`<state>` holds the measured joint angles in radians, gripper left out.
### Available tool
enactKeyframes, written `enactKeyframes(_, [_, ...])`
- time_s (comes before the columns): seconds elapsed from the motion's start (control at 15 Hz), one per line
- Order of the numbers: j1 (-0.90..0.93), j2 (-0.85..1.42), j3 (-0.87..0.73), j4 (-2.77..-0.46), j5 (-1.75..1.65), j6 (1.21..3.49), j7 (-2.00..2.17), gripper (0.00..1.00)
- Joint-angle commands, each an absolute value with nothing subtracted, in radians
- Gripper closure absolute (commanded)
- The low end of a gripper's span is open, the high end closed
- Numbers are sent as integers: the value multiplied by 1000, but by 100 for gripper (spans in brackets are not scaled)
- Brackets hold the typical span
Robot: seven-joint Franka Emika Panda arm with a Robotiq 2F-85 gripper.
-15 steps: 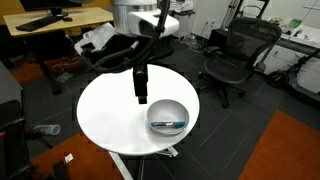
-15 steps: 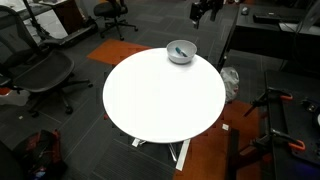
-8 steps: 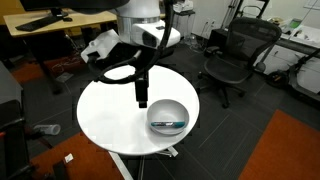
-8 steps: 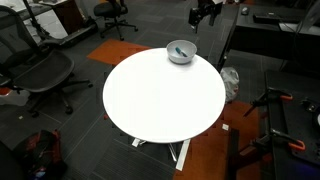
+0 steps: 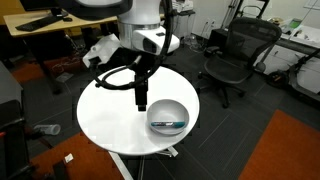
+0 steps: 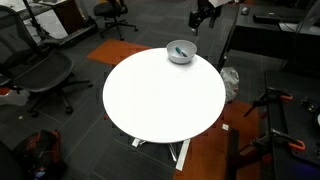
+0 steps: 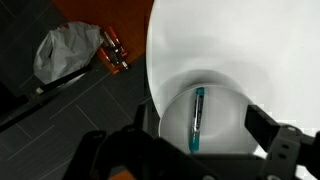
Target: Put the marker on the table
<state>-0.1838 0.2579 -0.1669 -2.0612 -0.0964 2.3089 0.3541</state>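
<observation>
The marker [image 7: 197, 118], slim and dark with a teal section, lies inside the round silvery-grey bowl [image 7: 228, 100]. The bowl stands near the edge of the round white table [image 7: 250, 40]. In both exterior views the marker [image 5: 170, 124] [image 6: 181, 52] shows in the bowl [image 5: 166, 112] [image 6: 181, 46] on the table [image 5: 110, 115] [image 6: 160, 100]. My gripper [image 7: 205, 122] hangs open and empty well above the bowl, its two fingers either side of the marker in the wrist view. It points down in both exterior views [image 5: 141, 102] [image 6: 201, 19].
A crumpled plastic bag [image 7: 68, 50] and a small orange object [image 7: 113, 48] lie on the dark floor beside the table. Office chairs [image 5: 235, 55] [image 6: 40, 70] and wooden desks [image 5: 55, 20] stand around. Orange carpet [image 5: 285, 150] lies nearby.
The arm has shifted slightly and my gripper has come down a little. The marker and bowl have not moved.
</observation>
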Motion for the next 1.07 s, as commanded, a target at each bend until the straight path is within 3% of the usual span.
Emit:
enactKeyframes(0.0, [-173,303,-183,-2036,-73,2339,340,0])
enactKeyframes(0.47, [-182,398,-187,-1996,-26,2470,330,0])
enactKeyframes(1.0, [-200,523,-182,-1867,47,2457,299,0])
